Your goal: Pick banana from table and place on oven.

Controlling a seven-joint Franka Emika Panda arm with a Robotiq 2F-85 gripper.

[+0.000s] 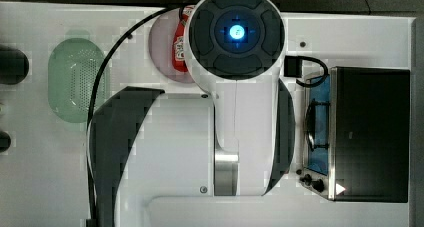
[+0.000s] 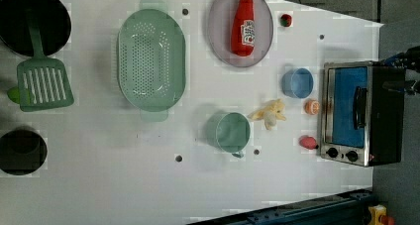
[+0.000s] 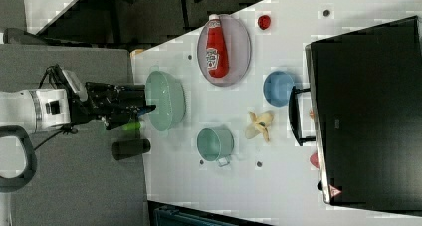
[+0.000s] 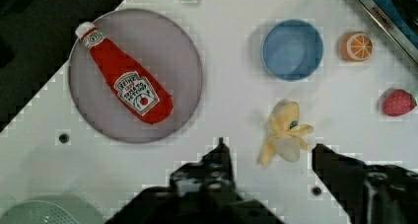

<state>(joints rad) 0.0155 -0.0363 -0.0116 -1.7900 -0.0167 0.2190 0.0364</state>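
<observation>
The banana, pale yellow and partly peeled, lies on the white table between the green cup and the oven. The right view has the banana just off the oven's door handle. My gripper is open, its two black fingers spread wide, and the banana lies on the table beyond and between their tips. In the right view my gripper hangs well above the table. The arm hides the banana in the top view, beside the oven.
Around the banana are a blue bowl, an orange slice, a red fruit and a green cup. Farther off stand a plate bearing a ketchup bottle, a green colander and a spatula.
</observation>
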